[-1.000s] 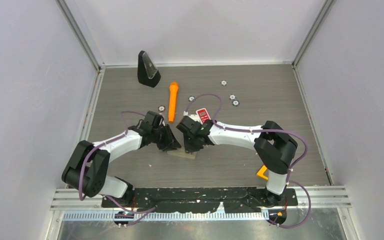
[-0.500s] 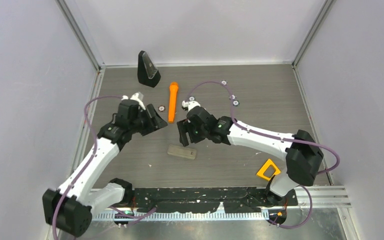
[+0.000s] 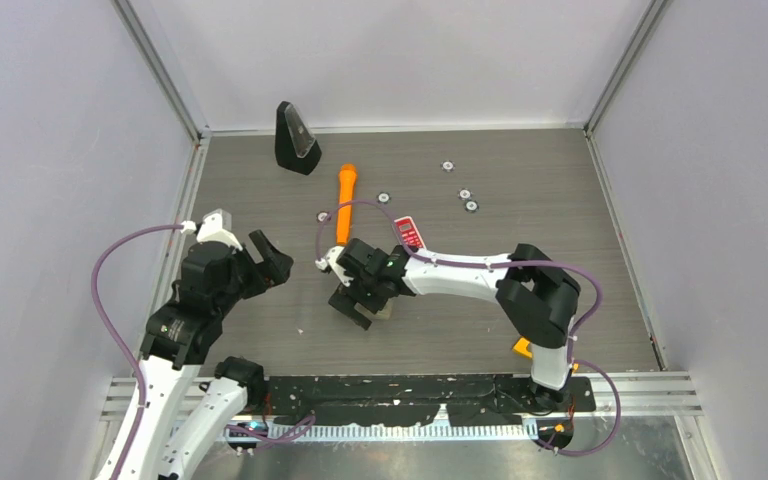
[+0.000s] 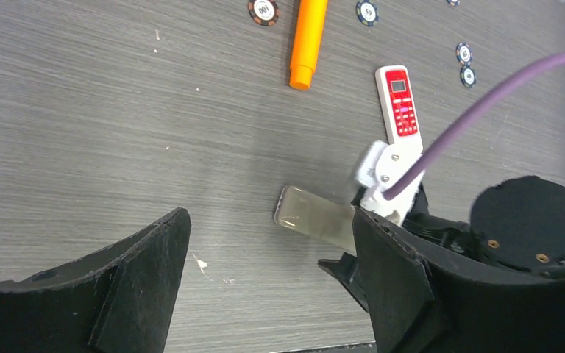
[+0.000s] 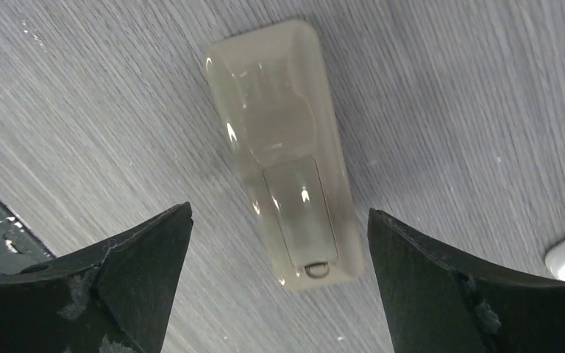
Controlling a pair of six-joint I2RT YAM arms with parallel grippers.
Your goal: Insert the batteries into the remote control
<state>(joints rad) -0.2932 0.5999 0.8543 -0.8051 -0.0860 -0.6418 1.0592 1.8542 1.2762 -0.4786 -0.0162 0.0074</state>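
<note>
While the beige remote (image 5: 287, 191) lies back up on the table (image 5: 449, 88), I read both grippers as spread wide and empty.
My right gripper (image 5: 279, 212) hovers directly above it without contact; my left gripper (image 3: 272, 253) hangs well to the left; a red remote (image 4: 399, 103) and orange cylinder (image 4: 307, 37) lie beyond.

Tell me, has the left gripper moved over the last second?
Yes. The left gripper has drawn back leftward, away from the orange marker.

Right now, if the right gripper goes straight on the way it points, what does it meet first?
Most likely the beige remote, lying flat on the table, centred between the open fingers of the right gripper in its wrist view. The gap above it is unclear.
</note>
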